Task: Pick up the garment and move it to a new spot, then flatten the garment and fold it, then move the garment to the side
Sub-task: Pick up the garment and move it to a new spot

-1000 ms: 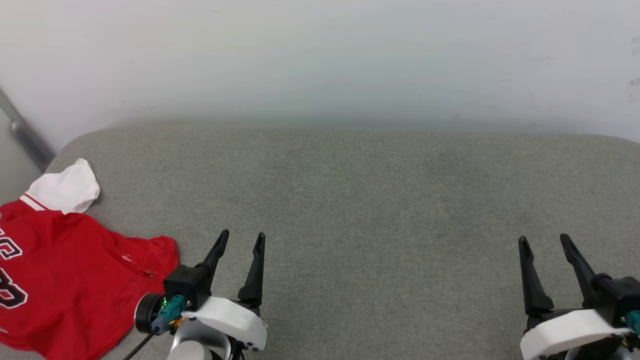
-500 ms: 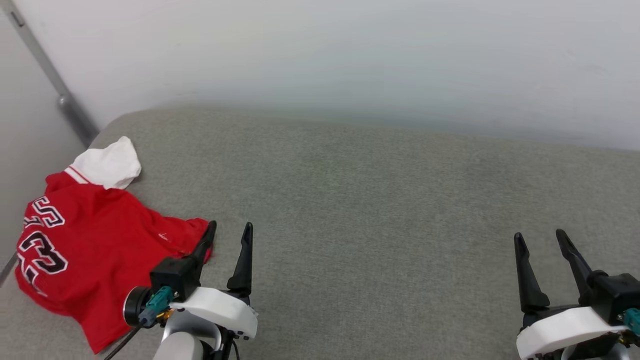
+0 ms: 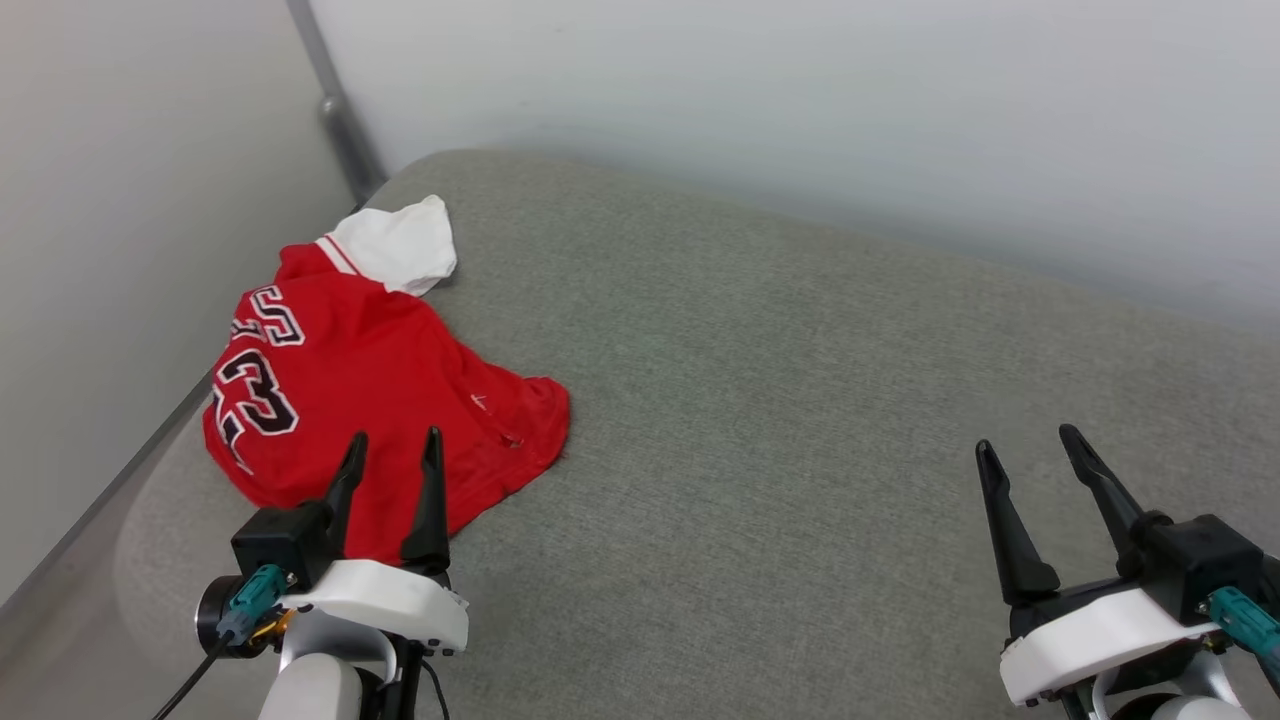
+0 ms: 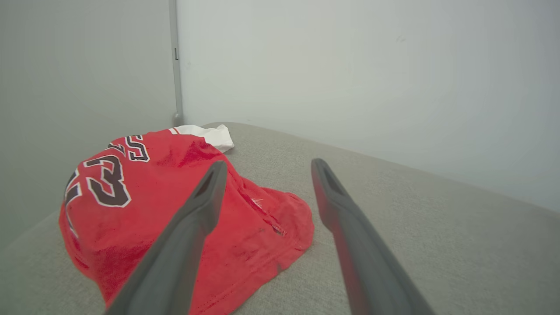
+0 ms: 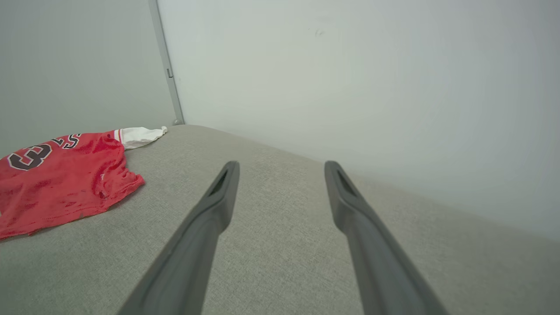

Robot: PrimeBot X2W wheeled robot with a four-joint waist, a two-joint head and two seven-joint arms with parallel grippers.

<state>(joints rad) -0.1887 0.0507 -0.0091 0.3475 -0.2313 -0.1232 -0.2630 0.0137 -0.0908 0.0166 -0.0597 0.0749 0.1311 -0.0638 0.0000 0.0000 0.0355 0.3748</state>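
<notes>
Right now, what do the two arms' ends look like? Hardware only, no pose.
Left pincer and right pincer match: two long, tapered dark fingers on a black boxy mount, seated in a glossy white moulded wrist shell. Each wrist carries a teal plug; the left one's feeds a thin black cable. No markings visible.

One garment (image 3: 350,380), two grippers (image 3: 395,434) (image 3: 1026,438), maybe one pole (image 3: 335,108)

I see the garment (image 3: 350,370) heaped on the bench (image 3: 800,400) at the head view's centre-left. My left hand (image 3: 395,436) sits at its lower edge and my right hand (image 3: 1027,438) at lower right, well apart.
</notes>
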